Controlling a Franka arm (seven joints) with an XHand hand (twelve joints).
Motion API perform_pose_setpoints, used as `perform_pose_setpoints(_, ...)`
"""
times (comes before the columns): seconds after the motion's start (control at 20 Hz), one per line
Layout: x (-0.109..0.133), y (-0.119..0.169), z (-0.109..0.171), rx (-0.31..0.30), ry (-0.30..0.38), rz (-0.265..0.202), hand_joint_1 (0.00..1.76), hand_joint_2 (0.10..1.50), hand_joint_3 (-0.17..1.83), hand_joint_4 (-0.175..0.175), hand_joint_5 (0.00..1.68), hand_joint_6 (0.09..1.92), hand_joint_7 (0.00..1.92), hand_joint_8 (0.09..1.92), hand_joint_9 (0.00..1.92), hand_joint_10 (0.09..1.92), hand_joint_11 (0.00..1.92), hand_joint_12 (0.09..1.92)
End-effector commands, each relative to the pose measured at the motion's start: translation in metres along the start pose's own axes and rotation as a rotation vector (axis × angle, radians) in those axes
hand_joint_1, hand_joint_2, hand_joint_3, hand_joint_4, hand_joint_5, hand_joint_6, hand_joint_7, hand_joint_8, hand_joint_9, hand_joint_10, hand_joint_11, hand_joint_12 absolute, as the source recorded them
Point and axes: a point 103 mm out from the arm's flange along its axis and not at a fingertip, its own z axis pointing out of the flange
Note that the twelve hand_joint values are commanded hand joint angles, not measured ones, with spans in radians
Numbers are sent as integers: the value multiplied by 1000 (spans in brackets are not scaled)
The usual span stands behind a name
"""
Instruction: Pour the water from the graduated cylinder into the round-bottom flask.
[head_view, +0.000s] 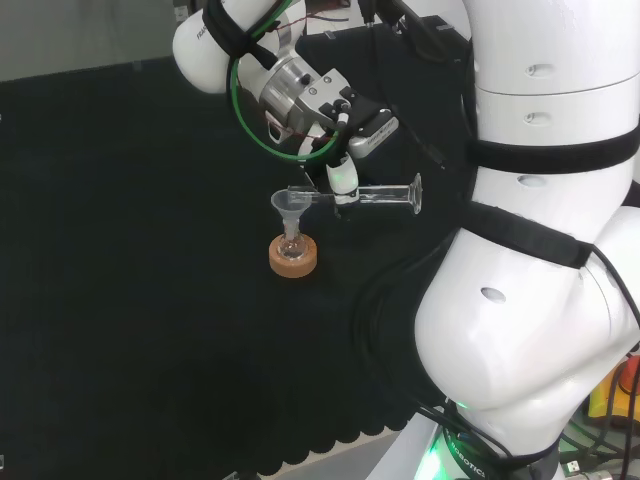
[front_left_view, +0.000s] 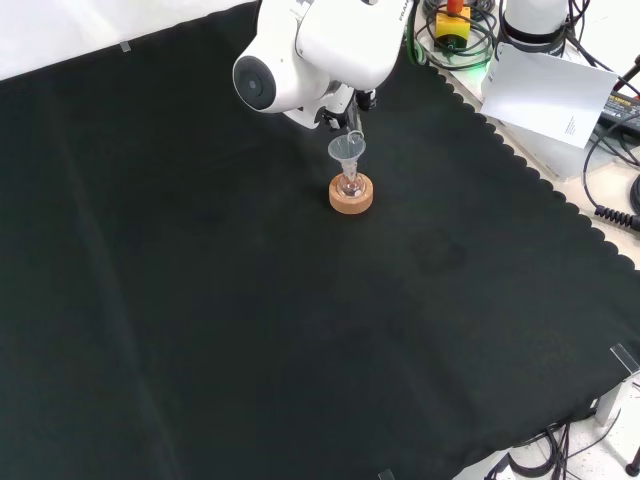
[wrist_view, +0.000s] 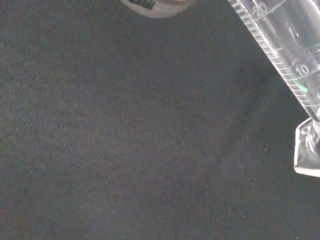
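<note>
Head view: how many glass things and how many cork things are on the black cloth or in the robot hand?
Glass: 2, the graduated cylinder in the robot hand and the round-bottom flask.
Cork: 1, the cork ring under the flask.
Total: 3.

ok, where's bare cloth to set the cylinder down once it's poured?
Front view: wide bare black cloth left of and below the cork ring. Crowded just above the ring, where the funnel, the tipped graduated cylinder and the hand bunch under the arm's white link.
</note>
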Motion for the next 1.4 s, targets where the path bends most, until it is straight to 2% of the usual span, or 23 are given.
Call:
perform_pose_setpoints(0.05, -3, -2, -2, 11, -10, 11, 1282, 1049, 1, -175, 1108, 800, 1149, 766, 1543, 87, 1306, 692)
perform_pose_setpoints(0.3, 0, -2, -5, 28, -12, 18, 1282, 1049, 1, -175, 1108, 800, 1149, 766, 1543, 87, 1307, 691)
perform_pose_setpoints(0.7, -21, -8, 1, 33, -18, 26, 1282, 1049, 1, -175, 1108, 800, 1148, 767, 1543, 87, 1308, 689)
perform_pose_setpoints(0.75, -7, -5, -6, 41, -27, 39, 1282, 1049, 1, -175, 1107, 800, 1148, 767, 1543, 87, 1308, 689)
perform_pose_setpoints(0.85, 0, -4, -9, 45, -28, 44, 1282, 1049, 1, -175, 1107, 801, 1148, 767, 1543, 87, 1309, 689)
perform_pose_setpoints(1.15, 1, -4, -11, 48, -26, 40, 1282, 1049, 1, -175, 1107, 801, 1148, 768, 1543, 87, 1310, 688)
perform_pose_setpoints(1.3, -8, -6, -7, 50, -22, 37, 1282, 1050, 1, -175, 1107, 802, 1147, 768, 1544, 87, 1311, 688)
perform_pose_setpoints(1.4, 1, -4, -11, 58, -32, 51, 1282, 1050, 1, -175, 1106, 802, 1147, 769, 1544, 87, 1311, 688)
